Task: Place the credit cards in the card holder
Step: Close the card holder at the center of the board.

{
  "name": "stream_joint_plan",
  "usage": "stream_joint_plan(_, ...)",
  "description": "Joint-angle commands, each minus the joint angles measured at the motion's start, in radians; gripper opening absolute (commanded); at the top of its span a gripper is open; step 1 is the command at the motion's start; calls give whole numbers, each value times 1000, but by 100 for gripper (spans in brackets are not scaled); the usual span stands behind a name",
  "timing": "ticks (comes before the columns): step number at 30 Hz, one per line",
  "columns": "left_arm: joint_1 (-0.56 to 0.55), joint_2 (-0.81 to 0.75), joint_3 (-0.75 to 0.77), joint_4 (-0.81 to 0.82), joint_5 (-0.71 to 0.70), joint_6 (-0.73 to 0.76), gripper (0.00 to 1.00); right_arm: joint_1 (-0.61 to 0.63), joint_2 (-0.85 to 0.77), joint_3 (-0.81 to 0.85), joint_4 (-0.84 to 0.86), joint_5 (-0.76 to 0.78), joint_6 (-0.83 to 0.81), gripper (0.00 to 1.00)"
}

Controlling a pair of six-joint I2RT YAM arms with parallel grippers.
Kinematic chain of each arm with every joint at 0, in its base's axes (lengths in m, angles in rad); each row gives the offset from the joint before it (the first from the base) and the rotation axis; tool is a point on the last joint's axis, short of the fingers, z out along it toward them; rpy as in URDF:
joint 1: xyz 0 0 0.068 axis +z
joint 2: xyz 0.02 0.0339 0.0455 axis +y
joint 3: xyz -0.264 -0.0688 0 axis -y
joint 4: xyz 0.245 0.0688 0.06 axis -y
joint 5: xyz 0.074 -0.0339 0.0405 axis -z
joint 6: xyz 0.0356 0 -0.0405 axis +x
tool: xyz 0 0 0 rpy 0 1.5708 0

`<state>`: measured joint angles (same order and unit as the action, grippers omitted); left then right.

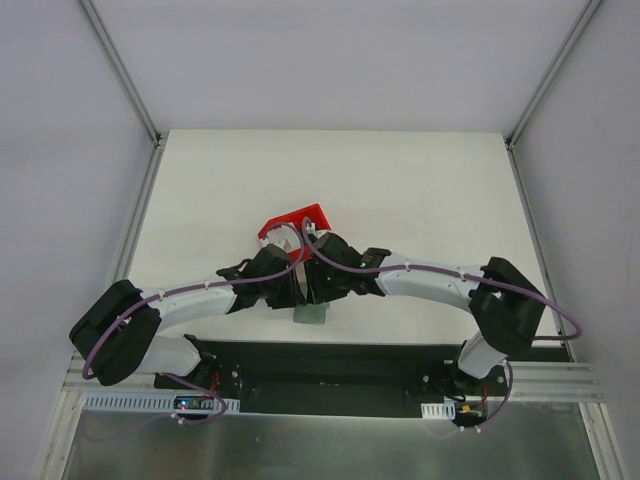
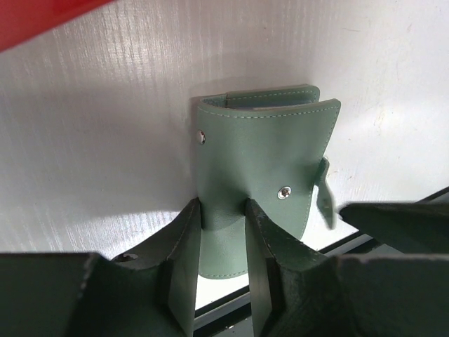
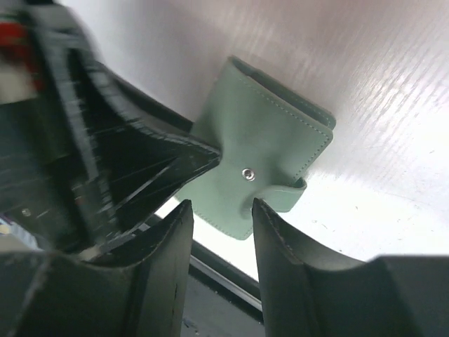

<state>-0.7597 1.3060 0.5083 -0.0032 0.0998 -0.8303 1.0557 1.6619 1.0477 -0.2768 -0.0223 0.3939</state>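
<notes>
Tabletop (image 1: 400,190), white, under card holder (image 2: 259,161) pinched by left hand (image 2: 223,210); right hand (image 3: 221,210) seemingly parted.

No writing, brand, number or sign can be read in any view. The flat grey-green folding wallet of soft stitched material (image 2: 266,154) has a plain face around its round metal snap (image 2: 283,192), and the visible part of the red plastic bin (image 1: 300,222) is plain as well. In the overhead view, any marking on the small circuit boards (image 1: 195,404) at the arm bases is too small to make out
</notes>
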Motion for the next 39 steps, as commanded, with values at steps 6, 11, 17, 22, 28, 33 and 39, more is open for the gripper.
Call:
stream_joint_plan(6, -13, 13, -25, -72, -32, -10, 25, -22, -276, -138, 89, 114, 16, 35)
stream_joint_plan(11, -12, 16, -21, -73, -28, -12, 25, -92, -309, -258, 161, 53, 111, 17)
stream_joint_plan(17, -12, 29, -10, -73, -22, -12, 26, -105, -217, -256, 234, -45, 138, 15)
stream_joint_plan(22, -13, 35, -7, -73, -18, -12, 26, -106, -160, -242, 272, -83, 151, 15)
stream_joint_plan(28, -13, 45, -1, -73, -12, -7, 26, -108, -131, -230, 272, -99, 148, 15)
stream_joint_plan(33, -12, 52, 4, -73, -8, -6, 26, -111, -116, -218, 295, -102, 131, 15)
stream_joint_plan(39, -12, 53, 6, -73, -8, -7, 26, -108, -97, -206, 298, -117, 129, 15)
